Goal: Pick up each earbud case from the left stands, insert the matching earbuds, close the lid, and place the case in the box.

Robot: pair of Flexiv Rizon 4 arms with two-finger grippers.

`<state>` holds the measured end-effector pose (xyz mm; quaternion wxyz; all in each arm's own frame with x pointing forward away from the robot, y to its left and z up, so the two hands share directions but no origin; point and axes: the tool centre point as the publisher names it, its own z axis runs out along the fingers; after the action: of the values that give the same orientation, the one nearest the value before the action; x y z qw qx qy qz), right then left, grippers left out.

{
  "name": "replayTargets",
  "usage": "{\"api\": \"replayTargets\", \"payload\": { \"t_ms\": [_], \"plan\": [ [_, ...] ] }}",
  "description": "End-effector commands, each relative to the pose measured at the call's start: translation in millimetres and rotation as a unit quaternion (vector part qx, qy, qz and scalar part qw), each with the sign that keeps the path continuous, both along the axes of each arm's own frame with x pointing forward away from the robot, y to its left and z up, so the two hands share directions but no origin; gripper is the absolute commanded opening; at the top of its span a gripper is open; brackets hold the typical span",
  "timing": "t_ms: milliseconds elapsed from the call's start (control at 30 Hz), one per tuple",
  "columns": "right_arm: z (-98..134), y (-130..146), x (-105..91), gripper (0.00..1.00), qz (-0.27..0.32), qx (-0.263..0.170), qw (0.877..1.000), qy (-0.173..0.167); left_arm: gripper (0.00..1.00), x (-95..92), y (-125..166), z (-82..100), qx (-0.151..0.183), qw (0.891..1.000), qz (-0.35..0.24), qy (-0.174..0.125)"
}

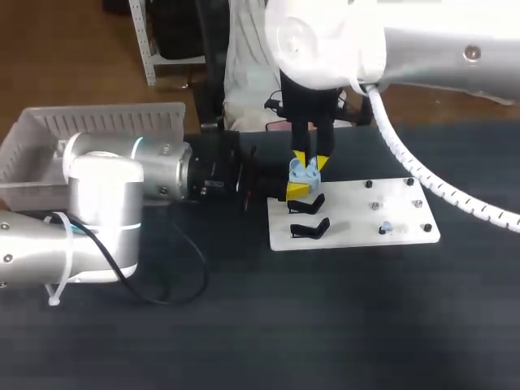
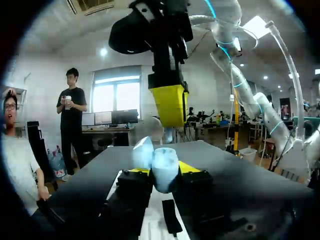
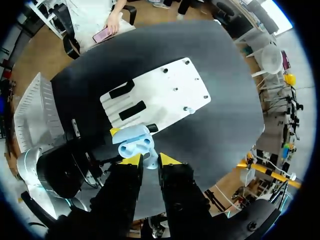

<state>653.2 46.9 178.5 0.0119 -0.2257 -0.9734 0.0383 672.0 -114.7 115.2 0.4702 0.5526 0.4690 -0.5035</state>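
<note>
Presently, the left gripper [image 2: 162,172] clamps the open light-blue earbud case [image 1: 305,171] over the far left corner of the white board [image 1: 357,215]. The right gripper [image 1: 312,161] is directly above, its grip unclear.

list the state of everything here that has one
case: lid open, both sockets look empty
left gripper: shut on the case
right gripper: just above the case, grip unclear
black stands: all three empty
earbud: sitting on the white board
box: open top, inside mostly hidden
</note>
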Motion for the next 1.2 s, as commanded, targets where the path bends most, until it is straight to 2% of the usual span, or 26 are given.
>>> {"api": "replayTargets", "payload": {
  "t_ms": [33, 1200],
  "plan": [
    [-1.6, 1.8, 2.1, 0.0, -0.001, -0.001, 1.0, 0.003, 0.0, -0.9, -1.1, -1.3, -0.002, 1.0, 0.003, -0.001],
    [-11.9, 4.9, 8.4, 0.0, 0.008, -0.009, 1.0, 0.015, 0.0, -0.8, -0.9, -1.8, -0.001, 1.0, 0.003, -0.001]
  ]
}}
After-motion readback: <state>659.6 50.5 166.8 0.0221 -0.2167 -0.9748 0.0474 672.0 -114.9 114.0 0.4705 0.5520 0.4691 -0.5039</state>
